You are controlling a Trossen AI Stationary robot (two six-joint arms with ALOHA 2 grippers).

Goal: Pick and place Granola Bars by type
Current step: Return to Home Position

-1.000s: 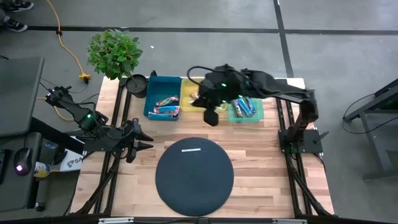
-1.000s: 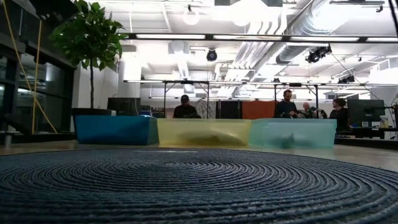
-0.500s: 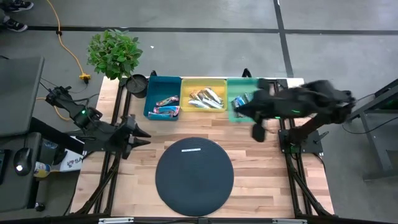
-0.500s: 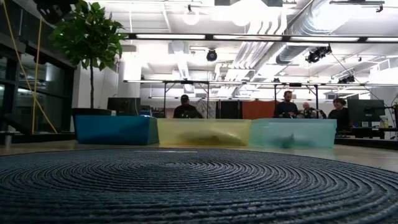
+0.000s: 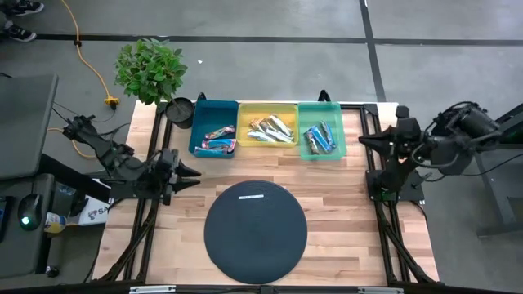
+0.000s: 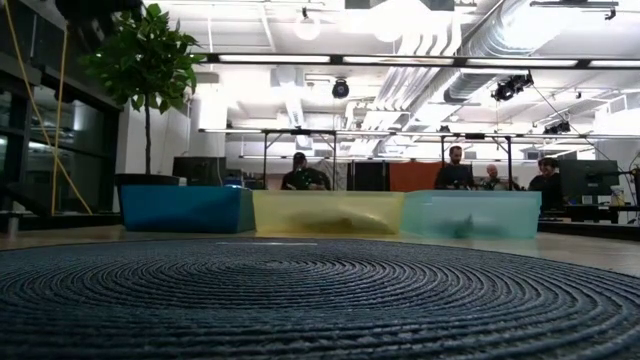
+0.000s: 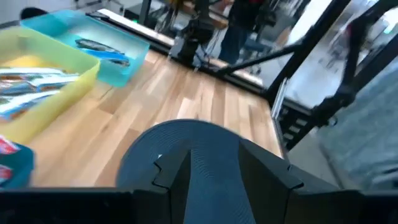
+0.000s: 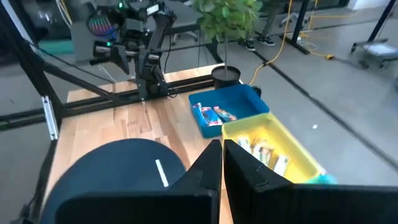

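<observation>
The granola bars lie sorted in three bins at the table's far side. Pink-red ones (image 5: 214, 139) are in the blue bin (image 5: 201, 122), silver ones (image 5: 270, 129) in the yellow bin (image 5: 288, 110), and blue ones (image 5: 319, 139) in the teal bin (image 5: 338, 131). My left gripper (image 5: 193, 172) hovers open at the table's left edge, pointing toward the round dark mat (image 5: 255, 222), which shows between its fingers (image 7: 208, 155). My right gripper (image 5: 364, 143) is shut and empty at the table's right edge, beside the teal bin, pointing left across the table (image 8: 222, 146).
A plant (image 5: 151, 69) in a black pot (image 5: 181, 110) stands at the far left corner. The mat covers the near middle of the table. Bare wood lies between the mat and the bins. In the low view, people (image 6: 300, 172) stand in the room behind.
My right gripper has swung from above the yellow and teal bins out to the table's right edge, turning as it went and staying shut and empty. The bars and bins lie as before.
</observation>
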